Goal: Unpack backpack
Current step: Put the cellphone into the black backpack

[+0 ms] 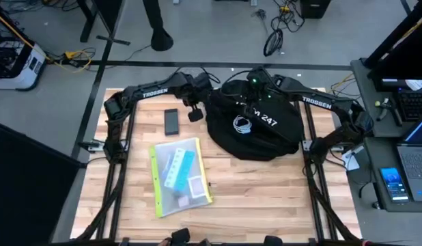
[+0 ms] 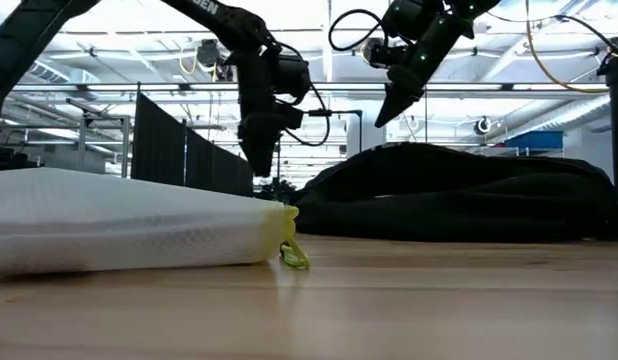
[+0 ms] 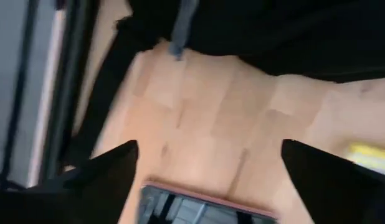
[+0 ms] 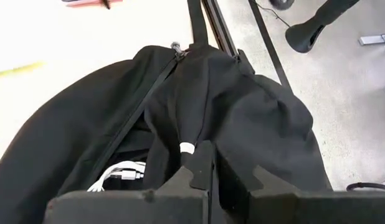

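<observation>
The black backpack [image 1: 255,126] lies on the wooden table at the right of centre, white lettering up. Its zipper is partly undone, and a white cable [image 4: 118,174] shows inside the opening. My right gripper [image 4: 202,167] hangs shut just above the backpack's far part [image 2: 459,170], pointing down; in the low view it is clear of the fabric. My left gripper [image 3: 208,162] stands open above the table left of the backpack. Beneath it a dark phone [image 1: 171,121] lies flat on the wood. Its fingers [image 3: 105,168] touch nothing.
A clear zip pouch with a yellow edge [image 1: 180,176] lies flat on the table's near left part, with blue and white items inside. Bare wood [image 1: 265,198] lies between the backpack and the near edge. A laptop and a phone [image 1: 394,183] sit on a side desk at the right.
</observation>
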Action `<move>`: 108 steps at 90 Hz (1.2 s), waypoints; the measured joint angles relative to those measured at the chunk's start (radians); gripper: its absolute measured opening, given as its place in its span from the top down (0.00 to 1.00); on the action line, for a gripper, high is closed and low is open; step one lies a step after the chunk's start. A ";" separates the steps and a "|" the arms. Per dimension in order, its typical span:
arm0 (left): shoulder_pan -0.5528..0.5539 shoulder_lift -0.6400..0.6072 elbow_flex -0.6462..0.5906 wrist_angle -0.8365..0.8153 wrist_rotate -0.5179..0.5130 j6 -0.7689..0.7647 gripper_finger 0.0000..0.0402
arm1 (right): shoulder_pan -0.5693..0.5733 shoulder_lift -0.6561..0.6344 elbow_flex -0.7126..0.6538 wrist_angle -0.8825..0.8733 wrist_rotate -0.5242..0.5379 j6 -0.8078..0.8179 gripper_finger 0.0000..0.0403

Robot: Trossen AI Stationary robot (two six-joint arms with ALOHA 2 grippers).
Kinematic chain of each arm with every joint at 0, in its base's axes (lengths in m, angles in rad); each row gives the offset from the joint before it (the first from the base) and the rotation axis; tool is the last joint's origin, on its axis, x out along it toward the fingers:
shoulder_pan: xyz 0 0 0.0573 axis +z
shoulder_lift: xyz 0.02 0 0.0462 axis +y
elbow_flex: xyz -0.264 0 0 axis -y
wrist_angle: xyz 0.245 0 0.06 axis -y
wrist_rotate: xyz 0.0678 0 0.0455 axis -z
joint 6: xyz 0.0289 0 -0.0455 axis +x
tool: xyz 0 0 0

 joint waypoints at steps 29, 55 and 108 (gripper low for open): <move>0.015 0.000 0.000 -0.018 -0.064 -0.123 0.01 | 0.000 0.000 0.000 -0.003 0.000 0.006 1.00; 0.000 0.000 0.000 0.016 -0.085 -0.332 0.04 | 0.000 0.000 0.000 0.000 0.000 -0.008 1.00; 0.010 -0.005 -0.106 -0.176 -0.132 -0.648 0.04 | 0.000 0.000 0.000 -0.026 -0.001 -0.052 1.00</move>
